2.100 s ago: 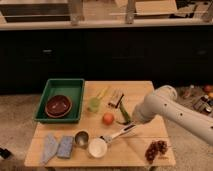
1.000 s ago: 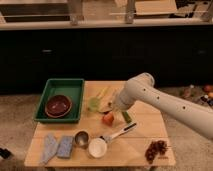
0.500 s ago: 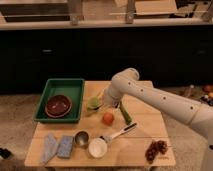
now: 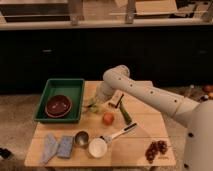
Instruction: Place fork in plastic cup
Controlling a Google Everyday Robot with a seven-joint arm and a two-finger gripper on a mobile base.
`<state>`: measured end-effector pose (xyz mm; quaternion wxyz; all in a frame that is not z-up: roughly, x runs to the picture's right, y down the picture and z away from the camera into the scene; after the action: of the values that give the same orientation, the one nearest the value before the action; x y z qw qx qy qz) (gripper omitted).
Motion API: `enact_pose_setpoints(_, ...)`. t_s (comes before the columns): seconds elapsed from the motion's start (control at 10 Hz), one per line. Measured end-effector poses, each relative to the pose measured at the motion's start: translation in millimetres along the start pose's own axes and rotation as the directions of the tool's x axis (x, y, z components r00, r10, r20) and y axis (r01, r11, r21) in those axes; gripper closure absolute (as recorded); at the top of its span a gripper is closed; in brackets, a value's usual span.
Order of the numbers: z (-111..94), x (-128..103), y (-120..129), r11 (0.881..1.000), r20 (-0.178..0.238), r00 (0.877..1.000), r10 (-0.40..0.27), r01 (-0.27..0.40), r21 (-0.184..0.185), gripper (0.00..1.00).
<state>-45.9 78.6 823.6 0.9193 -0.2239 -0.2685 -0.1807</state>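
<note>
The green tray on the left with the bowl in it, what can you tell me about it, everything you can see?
The green tray is a rectangular bin of what looks like plastic, with raised walls and a flat floor. It sits flat on the left rear part of the wooden table, its left side near the table edge. Inside, toward the front, rests a dark red bowl, upright. Nothing else shows in it. The robot's gripper is just beyond its right wall, near the plastic cup, not touching the tray.

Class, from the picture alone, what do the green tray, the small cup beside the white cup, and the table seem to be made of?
Green tray: probably plastic, uniform matte colour. Small cup: likely metal, grey and shiny. Table: wood or wood-look top, pale tan. The tool sits low over the table just right of the tray.
</note>
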Motion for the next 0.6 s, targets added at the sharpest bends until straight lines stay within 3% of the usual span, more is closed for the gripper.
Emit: enact_pose_setpoints(0.6,13.4,2.2,-17.8,1.0,0.004,1.0,-0.009,0.009,-0.009,1.0)
